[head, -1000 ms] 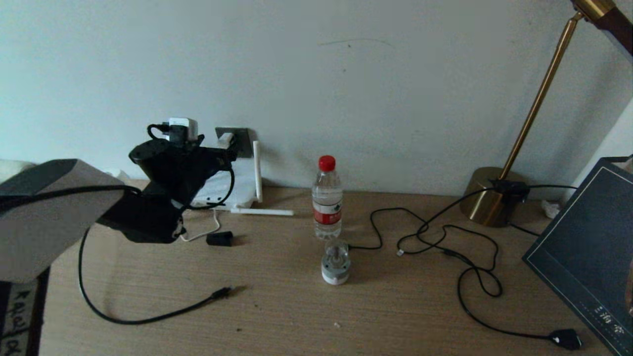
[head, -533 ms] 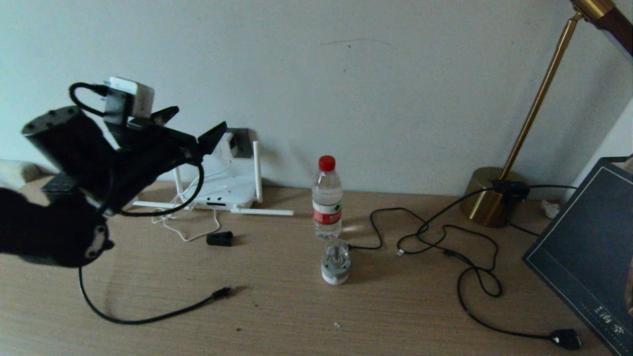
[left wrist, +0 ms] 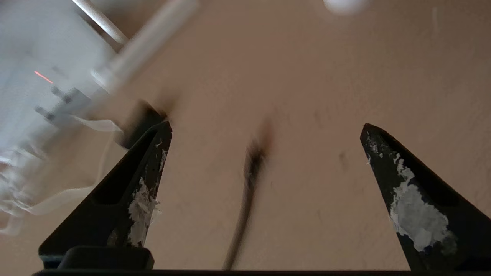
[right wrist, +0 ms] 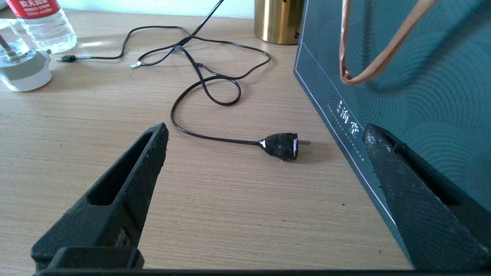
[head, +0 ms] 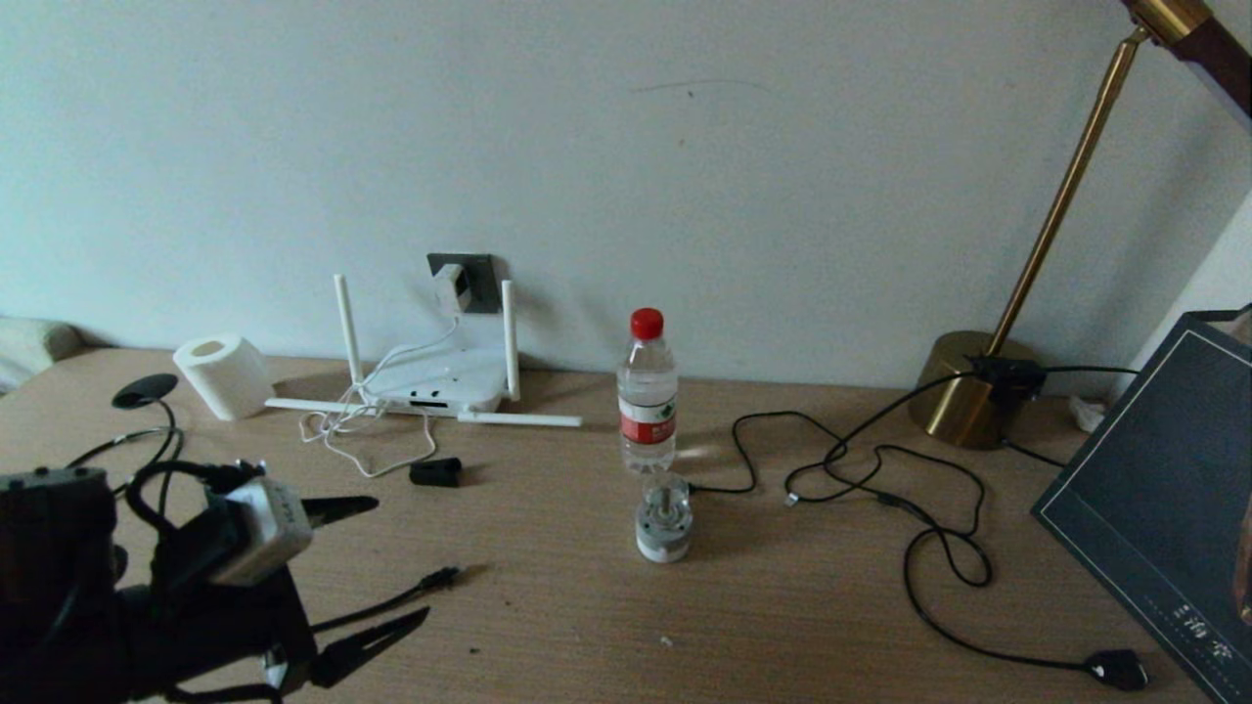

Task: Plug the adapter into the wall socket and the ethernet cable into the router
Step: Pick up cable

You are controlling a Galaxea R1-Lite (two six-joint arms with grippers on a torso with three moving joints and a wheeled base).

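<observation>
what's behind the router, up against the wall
Behind the router, the dark grey wall socket sits on the wall, with the white adapter plugged in. Its thin white cord drops across the router. The socket's remaining holes can't be made out.

The adapter (head: 450,283), a small white cube, sits plugged into the dark grey wall socket (head: 473,275). Its thin white cord (head: 364,421) runs down to the router (head: 430,381), a flat white box with two antennas upright and two lying flat. The ethernet cable (head: 386,599) lies loose on the desk, its connector (head: 442,577) unplugged, well apart from the router.
</observation>
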